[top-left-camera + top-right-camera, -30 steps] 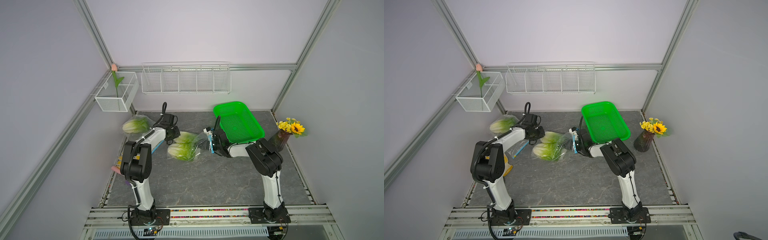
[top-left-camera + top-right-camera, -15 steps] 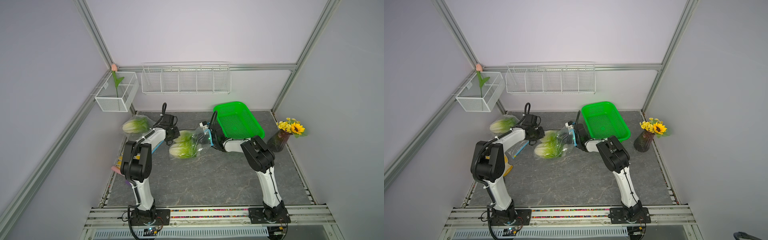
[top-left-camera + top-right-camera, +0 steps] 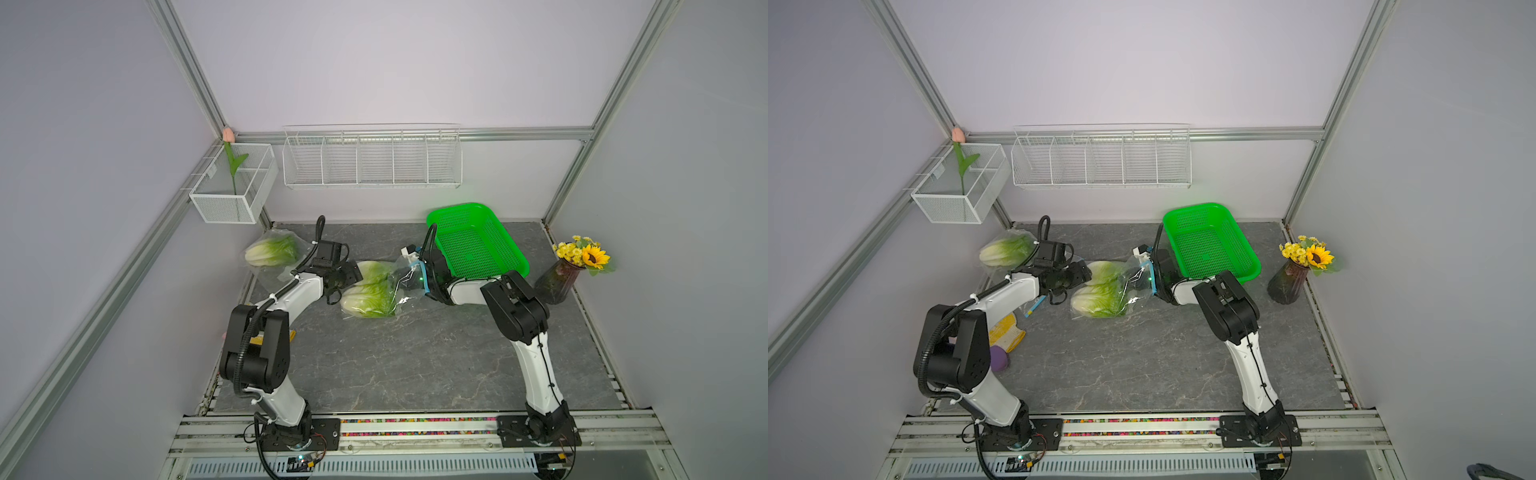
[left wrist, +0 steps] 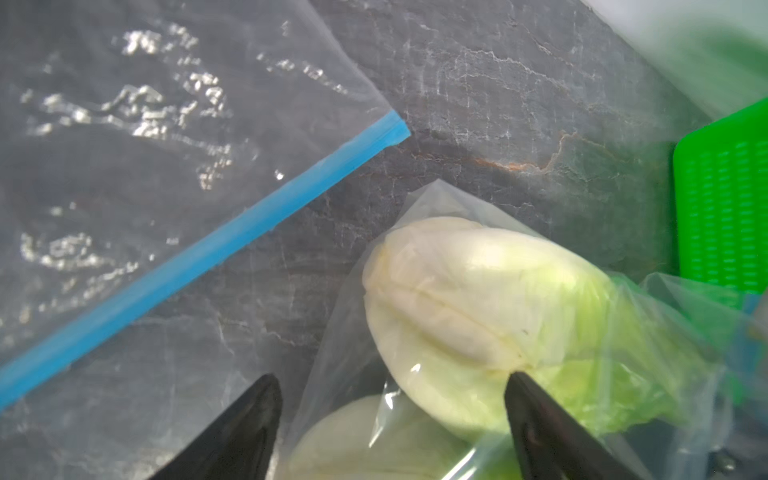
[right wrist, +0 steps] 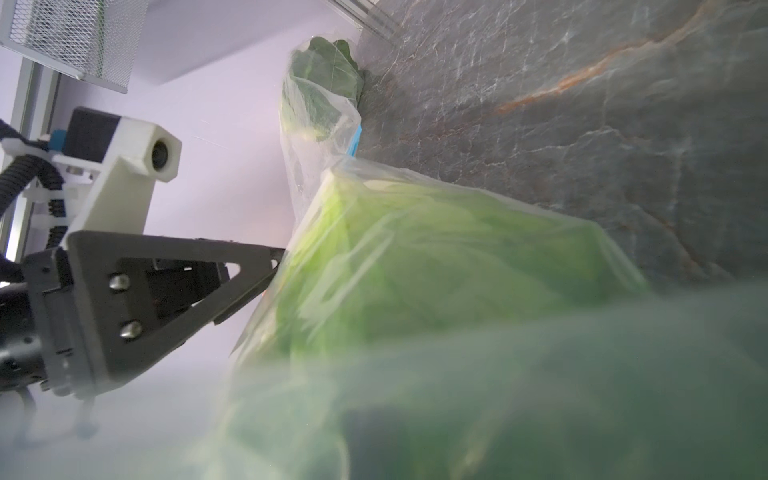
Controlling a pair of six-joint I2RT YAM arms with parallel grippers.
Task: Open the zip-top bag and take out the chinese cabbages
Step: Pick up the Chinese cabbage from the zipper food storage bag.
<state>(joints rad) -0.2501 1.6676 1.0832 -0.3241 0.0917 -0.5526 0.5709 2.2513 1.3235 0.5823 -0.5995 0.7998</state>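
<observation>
The left gripper [image 4: 390, 388] is spreading its jaws wide. The right gripper [image 3: 417, 276] is clamping onto the zip-top bag [image 3: 401, 291], bunching it leftward.

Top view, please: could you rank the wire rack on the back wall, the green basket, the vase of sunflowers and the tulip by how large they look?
1. wire rack
2. green basket
3. vase of sunflowers
4. tulip, about as tall as the vase but far thinner

High top views overlook everything (wrist views sit close).
</observation>
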